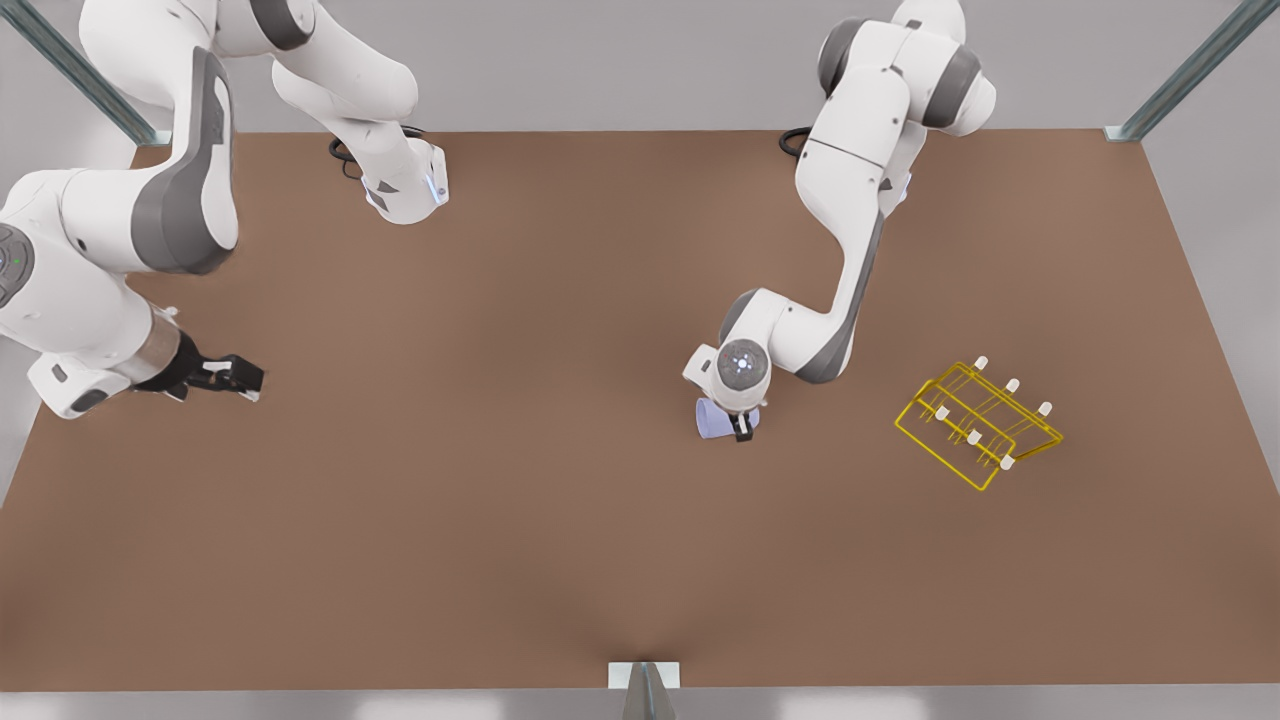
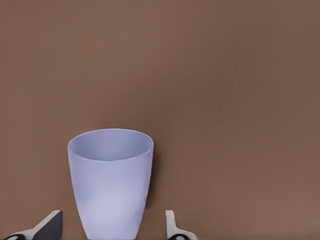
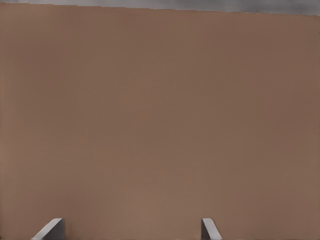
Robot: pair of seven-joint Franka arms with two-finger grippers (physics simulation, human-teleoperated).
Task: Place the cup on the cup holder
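Left gripper (image 2: 112,225), fingers spread, straddles the small lavender-blue tapered cup (image 2: 110,182) lying on its side mid-table, apparently not yet clamped; yellow wire cup holder (image 1: 978,425) lies toward the front view's right. Right gripper (image 1: 232,378) waits, fingers apart.

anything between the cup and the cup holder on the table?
Nothing. In the front view, bare brown table lies between the cup, flanked by the open left gripper, and the cup holder.
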